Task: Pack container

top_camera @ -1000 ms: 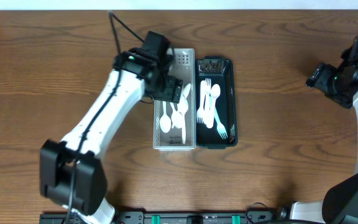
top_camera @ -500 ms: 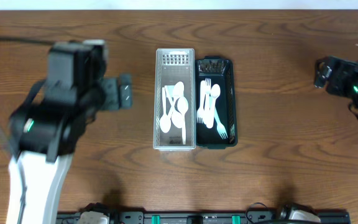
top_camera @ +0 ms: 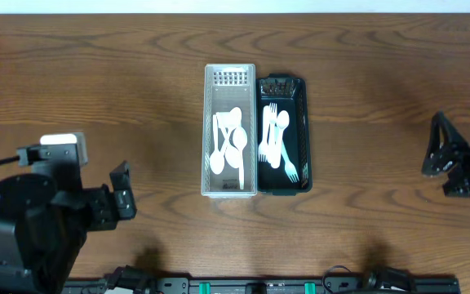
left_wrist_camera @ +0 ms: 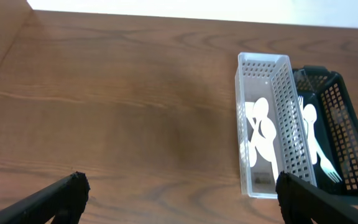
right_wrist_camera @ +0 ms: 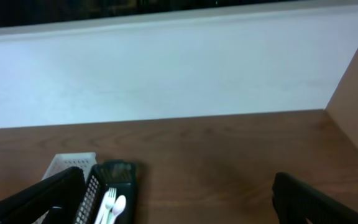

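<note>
— Across wooden counter [top_camera: 96, 82], scanning from left edge: finding left gripper [left_wrist_camera: 182, 178] hovering near front-left corner, spread wide, gripping nothing.

— Moving on toward mid-counter?

— Seeing white basket [top_camera: 206, 131] sitting midway between left and right edges, holding white spoons [top_camera: 233, 140]. Side by side with it, apparently touching along one long wall: black basket [top_camera: 303, 122], carrying forks [top_camera: 268, 135] plus a spoon or two. Lying well apart from both arms.

— Judging how it handles?

— Expecting thin plastic cutlery: feather-light, stiff, slick, probably skidding or flipping under a pinch. Favouring a grip across a handle, not a bowl or tines. Treating mesh baskets as light too, likely sliding at a nudge; pinching a long rim wall if lifting.

— Ending at right edge?

— Finding right gripper [right_wrist_camera: 178, 176] hanging close to that edge, jaws likewise splayed wide and empty, with both baskets sitting far off toward lower left in its wrist view.
</note>
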### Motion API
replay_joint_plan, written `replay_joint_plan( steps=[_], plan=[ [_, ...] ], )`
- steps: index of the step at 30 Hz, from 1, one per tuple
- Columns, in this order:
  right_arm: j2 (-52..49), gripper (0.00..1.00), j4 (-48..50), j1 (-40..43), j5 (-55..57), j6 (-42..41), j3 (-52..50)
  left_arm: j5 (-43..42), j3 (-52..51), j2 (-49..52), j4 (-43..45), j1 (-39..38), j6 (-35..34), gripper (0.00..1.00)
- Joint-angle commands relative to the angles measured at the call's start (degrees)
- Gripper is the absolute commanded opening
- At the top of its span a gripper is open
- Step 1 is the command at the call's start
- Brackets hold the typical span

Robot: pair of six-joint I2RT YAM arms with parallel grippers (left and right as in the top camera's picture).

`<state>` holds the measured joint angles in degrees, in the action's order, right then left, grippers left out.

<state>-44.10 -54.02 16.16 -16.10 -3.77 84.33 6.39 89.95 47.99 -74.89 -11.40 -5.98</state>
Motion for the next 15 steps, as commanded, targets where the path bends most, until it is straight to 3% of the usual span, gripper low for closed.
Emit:
replay_joint_plan(
  steps=[1, 15],
  plan=[
    [0.9, 0.99, -0.5, -0.4, -0.4, 0.9, 0.1, 0.7, 0.7, -0.6, -0.1, 0.2, 0.3, 0.98],
    [0.9, 0.99, -15.4, -0.4, -0.4, 0.9, 0.1, 0.7, 0.7, -0.6, -0.1, 0.2, 0.3, 0.98]
  ],
)
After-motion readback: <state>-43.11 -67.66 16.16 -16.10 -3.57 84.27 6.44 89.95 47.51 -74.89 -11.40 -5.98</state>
